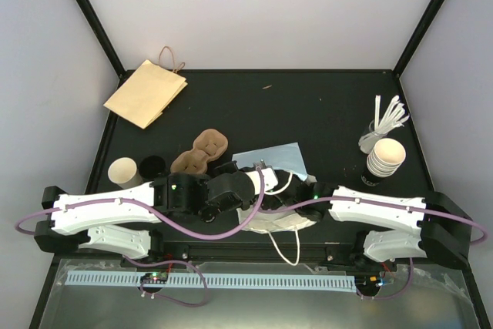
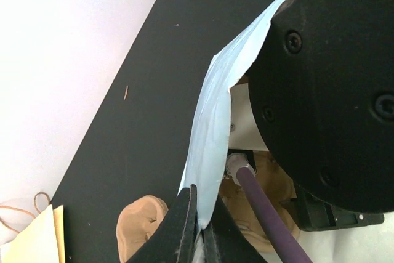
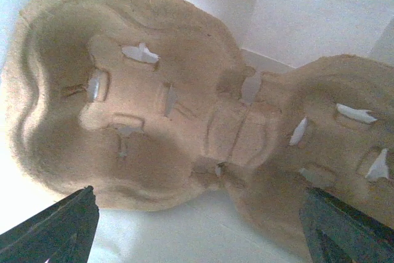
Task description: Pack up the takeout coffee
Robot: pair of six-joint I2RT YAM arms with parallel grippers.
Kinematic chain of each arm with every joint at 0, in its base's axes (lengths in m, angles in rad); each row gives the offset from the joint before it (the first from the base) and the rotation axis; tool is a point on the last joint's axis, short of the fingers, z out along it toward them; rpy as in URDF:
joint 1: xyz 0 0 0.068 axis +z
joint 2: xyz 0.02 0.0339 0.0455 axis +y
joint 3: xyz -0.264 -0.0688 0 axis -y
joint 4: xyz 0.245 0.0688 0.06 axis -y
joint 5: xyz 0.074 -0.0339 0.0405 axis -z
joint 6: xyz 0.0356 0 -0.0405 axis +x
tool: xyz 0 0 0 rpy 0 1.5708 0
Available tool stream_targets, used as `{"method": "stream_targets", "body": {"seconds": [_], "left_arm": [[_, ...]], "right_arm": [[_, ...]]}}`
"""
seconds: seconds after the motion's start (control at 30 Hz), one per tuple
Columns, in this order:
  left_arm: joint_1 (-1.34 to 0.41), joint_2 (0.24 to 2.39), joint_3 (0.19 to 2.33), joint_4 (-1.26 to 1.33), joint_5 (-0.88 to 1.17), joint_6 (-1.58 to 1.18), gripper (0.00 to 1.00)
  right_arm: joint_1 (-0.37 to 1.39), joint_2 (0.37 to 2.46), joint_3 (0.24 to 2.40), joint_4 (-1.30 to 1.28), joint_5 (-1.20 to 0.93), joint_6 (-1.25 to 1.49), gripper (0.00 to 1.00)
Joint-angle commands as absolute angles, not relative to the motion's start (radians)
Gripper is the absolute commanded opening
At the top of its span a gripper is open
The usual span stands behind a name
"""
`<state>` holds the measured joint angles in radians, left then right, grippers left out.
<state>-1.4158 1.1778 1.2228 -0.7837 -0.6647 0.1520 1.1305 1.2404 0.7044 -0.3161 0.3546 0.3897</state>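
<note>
Table point(image 1: 308, 105): black, with both arms reaching to the middle of its near edge.

White bag point(image 1: 269, 156): lies at near centre under the two wrists, mouth held up.

Left claw point(image 2: 200, 229): closed tight, pinching the bag's thin edge between its fingertips.

Right claw point(image 3: 197, 194): down inside the bag, jaws spread wide, nothing held. A finger shows at each lower corner of the wrist view.

Brown bag point(image 1: 146, 92): flat at the far left corner, handles up against the wall.

Inner carrier point(image 3: 141, 109): pulp, lying on the white bag floor below the right claw. Both wells empty.

Outer carrier point(image 1: 202, 150): pulp, on the table just left of the white bag.

Cup stack point(image 1: 385, 158): nested white cups, right side.

Open cup point(image 1: 123, 171): lidless, left side, near the left arm.

Coffee point(image 1: 152, 166): only the black lid shows from above. It is just right of the open cup and outside the bag.

Stirrers point(image 1: 389, 117): white, bunched upright behind the cup stack.
</note>
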Motion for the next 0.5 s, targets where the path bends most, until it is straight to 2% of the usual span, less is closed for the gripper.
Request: {"method": "stream_targets", "body": {"seconds": [0.0, 0.3, 0.47], "left_arm": [[-1.431, 1.173, 1.247, -0.76, -0.617, 0.133, 0.01], [-1.433, 1.177, 1.243, -0.733, -0.6, 0.123, 0.02], [-1.435, 1.179, 1.25, -0.735, -0.583, 0.121, 0.01]], "right_arm": [[1.115, 1.246, 0.728, -0.213, 0.304, 0.486, 0.91], [1.114, 1.316, 0.698, -0.18, 0.304, 0.52, 0.9], [1.086, 1.313, 0.665, -0.135, 0.328, 0.572, 0.85]]}}
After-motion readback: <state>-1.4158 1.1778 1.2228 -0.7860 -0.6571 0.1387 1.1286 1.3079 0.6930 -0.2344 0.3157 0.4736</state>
